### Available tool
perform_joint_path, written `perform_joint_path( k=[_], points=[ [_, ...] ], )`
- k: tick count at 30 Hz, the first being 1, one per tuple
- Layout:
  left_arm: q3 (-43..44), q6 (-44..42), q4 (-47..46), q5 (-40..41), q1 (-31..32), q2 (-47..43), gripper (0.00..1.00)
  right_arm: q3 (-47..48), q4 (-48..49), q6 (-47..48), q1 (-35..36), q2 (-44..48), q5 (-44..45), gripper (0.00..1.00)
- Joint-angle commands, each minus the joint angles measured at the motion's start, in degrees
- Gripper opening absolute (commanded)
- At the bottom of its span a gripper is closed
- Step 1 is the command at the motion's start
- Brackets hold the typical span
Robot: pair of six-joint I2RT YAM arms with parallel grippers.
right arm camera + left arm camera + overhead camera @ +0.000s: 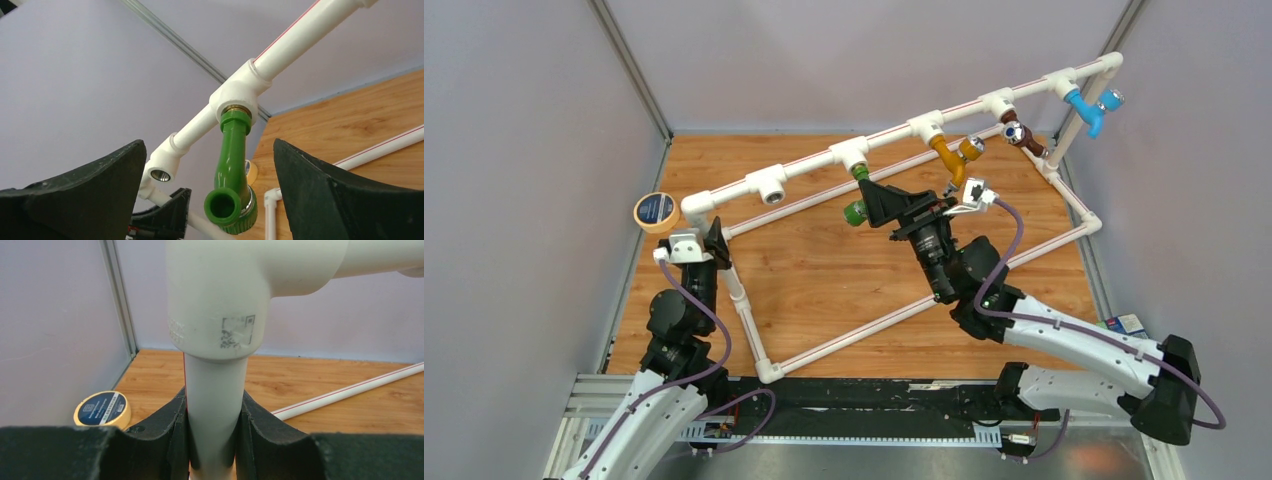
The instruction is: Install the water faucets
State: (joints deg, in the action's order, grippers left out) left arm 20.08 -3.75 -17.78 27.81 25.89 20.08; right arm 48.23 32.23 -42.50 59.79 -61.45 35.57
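Observation:
The green water faucet point(856, 196) hangs from a white T fitting point(849, 153) on the raised top pipe, its spout mouth facing my right wrist view point(232, 167). My right gripper point(876, 208) is open. Its fingers stand on either side of the green faucet point(207, 150) without touching it. Orange point(951, 156), brown point(1021, 133) and blue point(1088, 108) faucets hang from fittings further right. One T fitting point(769, 186) to the left has a bare metal-lined mouth point(161, 174). My left gripper point(714, 240) is shut on the frame's upright white pipe point(216, 385), below the corner fitting point(220, 295).
A roll of yellow tape point(655, 211) lies on the wooden floor by the left wall, also seen in the left wrist view point(102, 409). The white pipe frame point(904, 312) runs round the table. Grey walls point(534, 180) close in both sides. A small box point(1127, 324) lies at the right edge.

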Motion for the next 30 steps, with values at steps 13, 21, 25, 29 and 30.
perform_joint_path(
  k=[13, 21, 25, 29, 30],
  points=[
    [0.05, 1.11, 1.26, -0.04, 0.3, 0.84, 0.0, 7.75, -38.36, 93.23, 1.9, 14.78, -18.53, 1.0],
    [0.23, 1.2, 1.43, -0.13, 0.3, 0.93, 0.0, 5.03, -38.65, 137.65, 5.6, 11.89, -11.32, 0.97],
    [0.23, 1.2, 1.35, -0.13, 0.3, 0.84, 0.0, 8.8, -38.56, 143.21, 6.04, 7.32, -9.39, 0.92],
    [0.23, 1.29, 1.43, -0.13, 0.3, 0.67, 0.0, 11.53, -37.33, 147.35, 6.04, 3.45, -8.68, 0.89],
    [0.23, 1.37, 1.43, -0.13, 0.3, 0.58, 0.0, 11.71, -36.89, 148.31, 6.13, 2.49, -8.5, 0.88]
  ],
)
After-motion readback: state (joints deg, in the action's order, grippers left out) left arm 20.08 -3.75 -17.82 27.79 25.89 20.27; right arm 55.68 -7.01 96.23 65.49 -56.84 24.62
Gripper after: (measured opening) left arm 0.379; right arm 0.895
